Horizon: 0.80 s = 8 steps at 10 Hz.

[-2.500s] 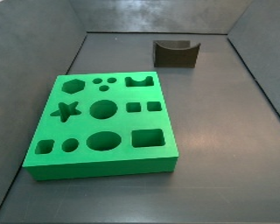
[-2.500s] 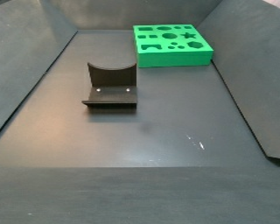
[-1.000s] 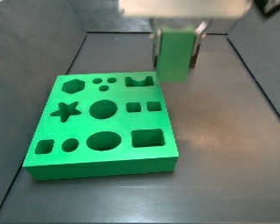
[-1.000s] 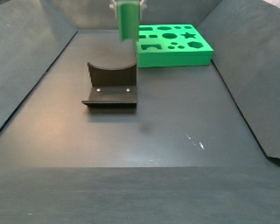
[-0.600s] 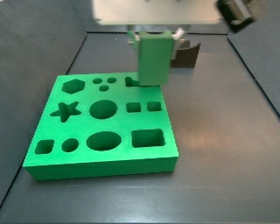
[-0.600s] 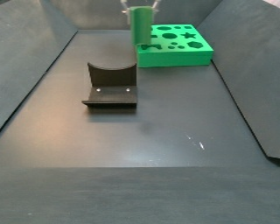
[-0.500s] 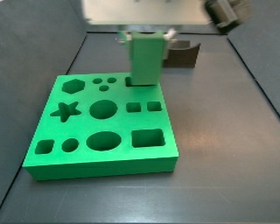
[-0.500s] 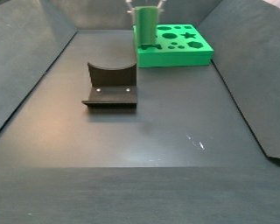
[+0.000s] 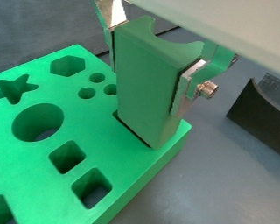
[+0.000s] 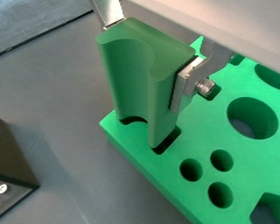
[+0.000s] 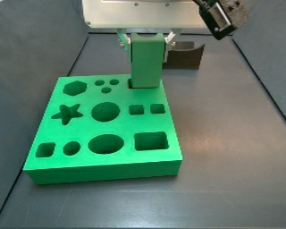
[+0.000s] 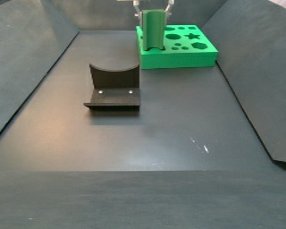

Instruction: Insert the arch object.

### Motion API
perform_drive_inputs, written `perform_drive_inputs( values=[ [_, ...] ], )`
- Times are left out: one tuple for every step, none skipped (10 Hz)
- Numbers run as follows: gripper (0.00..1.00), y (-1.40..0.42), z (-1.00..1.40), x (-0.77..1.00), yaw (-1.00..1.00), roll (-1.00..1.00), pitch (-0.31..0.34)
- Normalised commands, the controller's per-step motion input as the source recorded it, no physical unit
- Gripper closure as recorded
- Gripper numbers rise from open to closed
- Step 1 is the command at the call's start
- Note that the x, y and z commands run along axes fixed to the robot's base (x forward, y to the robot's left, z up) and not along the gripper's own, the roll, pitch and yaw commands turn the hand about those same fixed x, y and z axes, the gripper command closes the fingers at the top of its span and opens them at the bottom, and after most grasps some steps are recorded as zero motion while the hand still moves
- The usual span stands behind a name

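The arch object is a tall green piece with a rounded groove along one side. My gripper is shut on its upper part, one silver finger on each flat side. It stands upright with its lower end just over the arch-shaped hole at the far edge of the green board. Piece, gripper and board show in both wrist views. In both side views the gripper holds the piece over the board's edge.
The dark fixture, an L-shaped bracket with a curved notch, stands on the floor apart from the board; it also shows in a side view and both wrist views. Grey walls enclose the floor. The board has several other shaped holes.
The gripper came into view holding the green piece, moved across over the board's far edge, and lowered until the piece's lower end sits at the arch-shaped hole.
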Motion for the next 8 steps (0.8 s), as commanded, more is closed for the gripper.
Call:
perform_drive_inputs(
  values=[
    [1.0, 0.06, -0.83, -0.56, 0.0, 0.0, -0.167],
    [1.0, -0.06, -0.78, -0.49, 0.0, -0.02, -0.213],
    [1.0, -0.11, -0.53, 0.0, 0.0, -0.18, -0.25],
    [1.0, 0.0, -0.67, 0.24, 0.0, -0.17, -0.18],
    [1.0, 0.0, -0.78, 0.42, 0.0, -0.15, -0.126],
    [1.0, 0.01, -0.87, 0.42, 0.0, -0.07, -0.083],
    [1.0, 0.0, -0.96, 0.18, 0.0, -0.03, -0.121],
    [1.0, 0.0, -0.99, 0.05, 0.0, -0.01, -0.119]
  ],
)
